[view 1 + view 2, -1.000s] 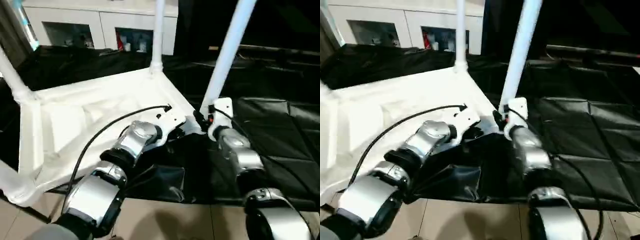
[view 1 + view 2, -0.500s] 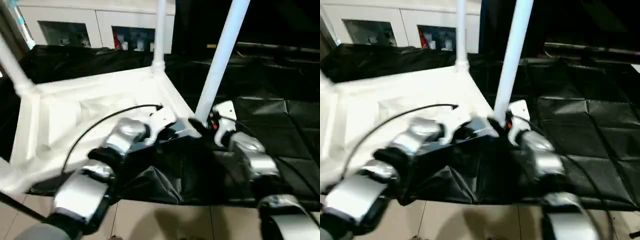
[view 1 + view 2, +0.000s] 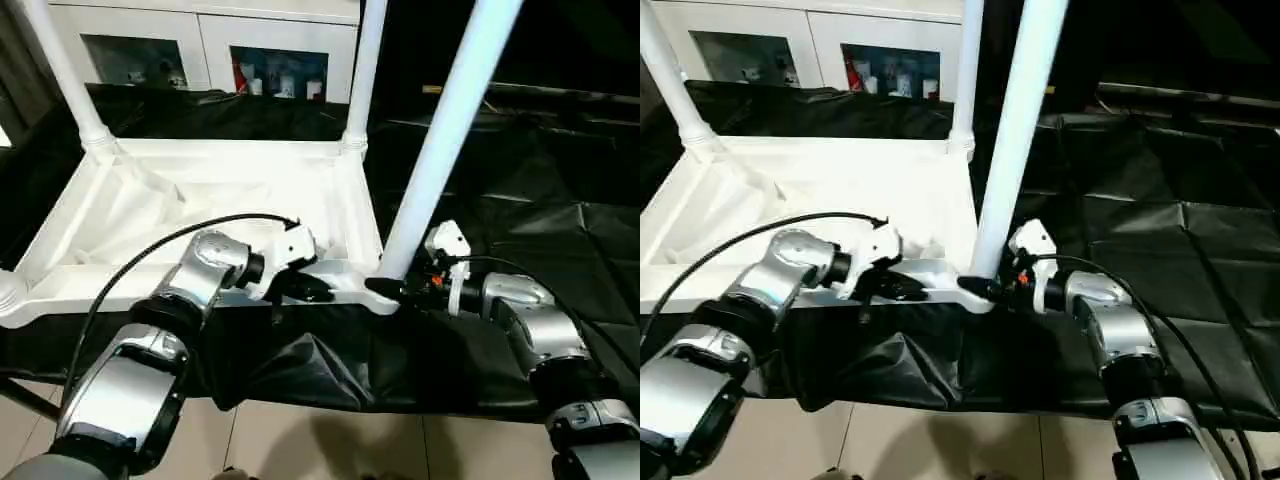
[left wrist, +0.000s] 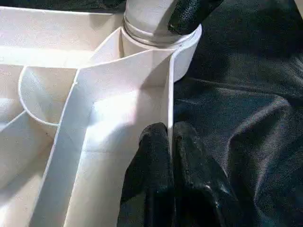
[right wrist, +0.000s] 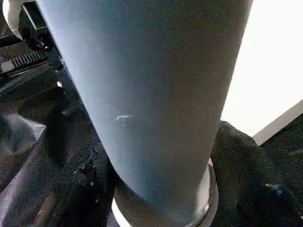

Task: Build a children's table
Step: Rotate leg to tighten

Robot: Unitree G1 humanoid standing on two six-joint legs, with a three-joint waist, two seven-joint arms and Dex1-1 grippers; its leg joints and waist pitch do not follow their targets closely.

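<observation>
The children's table lies upside down on a black cloth, its white tabletop (image 3: 200, 190) showing the ribbed underside. Four white legs stand in corner sockets: near right (image 3: 440, 150), far right (image 3: 360, 70), far left (image 3: 65, 75) and near left. My left gripper (image 3: 310, 290) is shut on the thin near rim wall (image 4: 168, 94), a black finger (image 4: 154, 156) on each side of it. My right gripper (image 3: 385, 288) reaches in from the right and is closed around the base of the near right leg (image 5: 156, 94), with a black finger (image 5: 239, 170) against its side.
A white cabinet (image 3: 200, 50) with glass doors stands along the back. The black cloth (image 3: 540, 200) stretches to the right of the tabletop and hangs over the front edge above a beige tiled floor (image 3: 300, 440). A black cable (image 3: 150, 260) arcs over my left forearm.
The table has turned, so the tabletop now looks square to me. My right forearm has swung out to the right, still at the leg's base. The left gripper keeps its pinch on the rim.
</observation>
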